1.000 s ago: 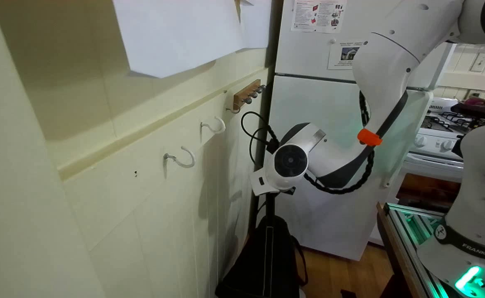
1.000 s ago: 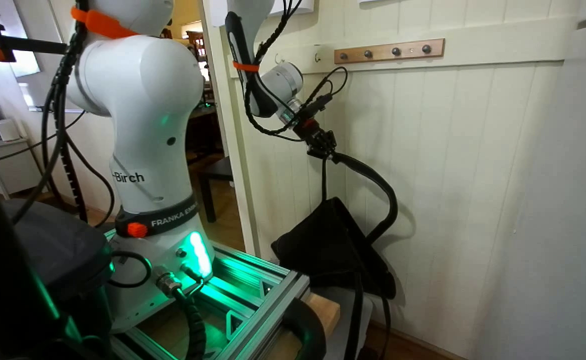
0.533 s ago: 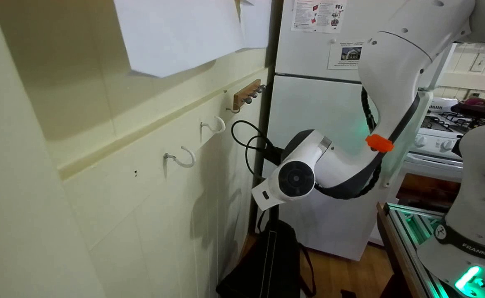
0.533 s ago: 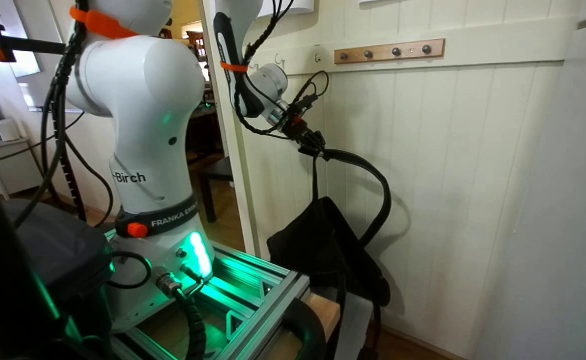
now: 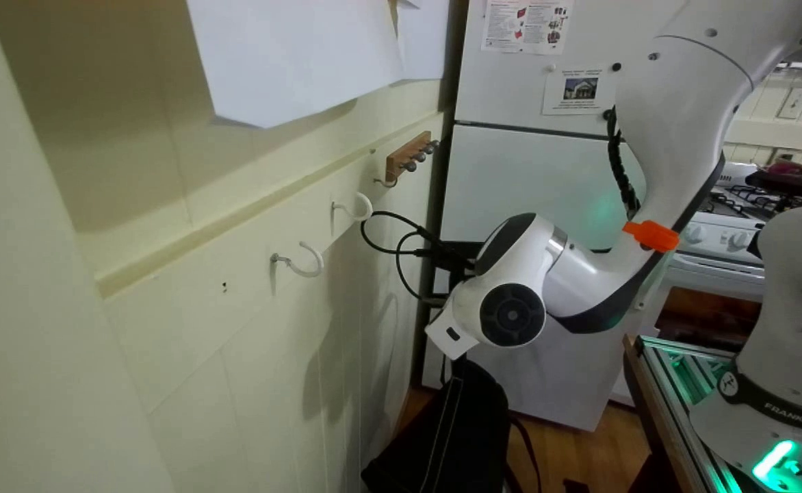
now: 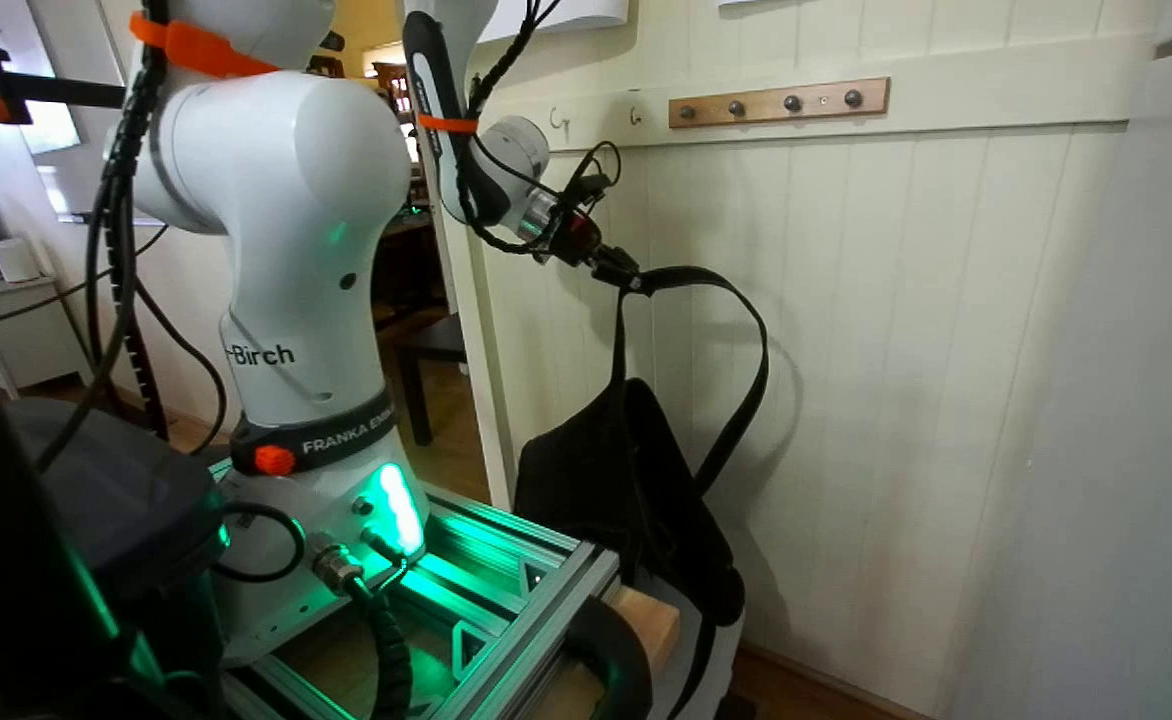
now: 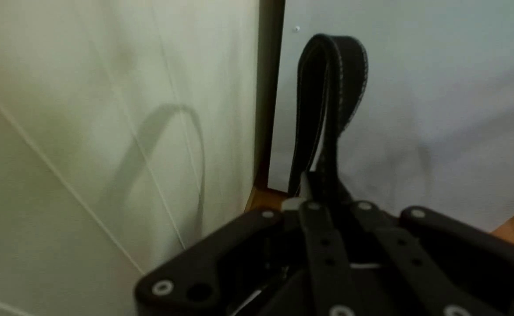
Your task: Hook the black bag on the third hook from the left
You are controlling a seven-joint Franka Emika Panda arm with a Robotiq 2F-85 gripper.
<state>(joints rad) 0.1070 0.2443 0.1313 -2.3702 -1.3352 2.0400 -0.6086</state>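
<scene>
The scene holds one black bag (image 6: 586, 470), with one strap loop (image 7: 349, 83) showing in the wrist view, and one robot arm (image 5: 688, 137) wearing two orange bands (image 6: 448, 124). The wall (image 5: 237, 370) at left in an exterior view carries three open hooks (image 5: 302, 272); farther along is one wooden rack (image 6: 764, 105) with four knobs (image 6: 793, 103). At least two white sheets (image 5: 298, 61) hang above the hooks. At the far side stands one fridge (image 5: 510, 171) with two doors (image 5: 503, 89) and two printed sheets (image 5: 525, 27). Far right there is one stove (image 5: 719, 239), two of its dials (image 5: 695, 233) in sight. One table (image 6: 651, 625) shows in both exterior views.
</scene>
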